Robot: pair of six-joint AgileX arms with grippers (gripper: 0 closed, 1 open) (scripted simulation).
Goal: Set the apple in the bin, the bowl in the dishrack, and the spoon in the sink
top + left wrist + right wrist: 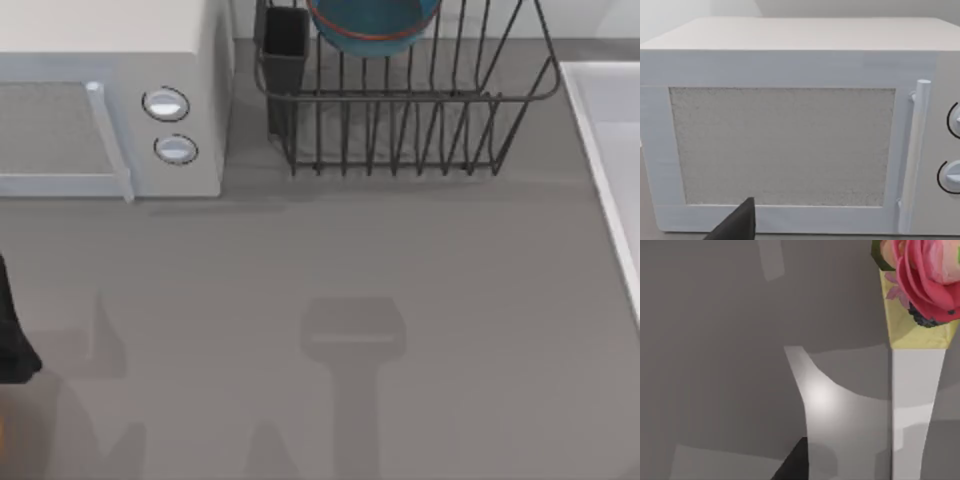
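The bowl (pixel 372 25), blue inside with a reddish-brown rim, stands on edge in the dishrack (pixel 400 130) at the back of the table. The sink (pixel 600 140) runs along the right edge. My left arm (pixel 12 330) is a dark shape at the far left edge. In the left wrist view one dark fingertip (pixel 740 226) points at the microwave door. A dark fingertip (pixel 795 466) also shows in the right wrist view, beside a pale glossy piece (pixel 917 405) with a pink rose pattern; I cannot tell if this is the spoon. The apple and the bin are out of view.
A white microwave (pixel 110 100) with two round knobs fills the back left, and its door (pixel 785 145) is close in front of the left wrist camera. A dark utensil cup (pixel 285 45) sits at the rack's left corner. Arm shadows fall on the grey tabletop (pixel 480 300).
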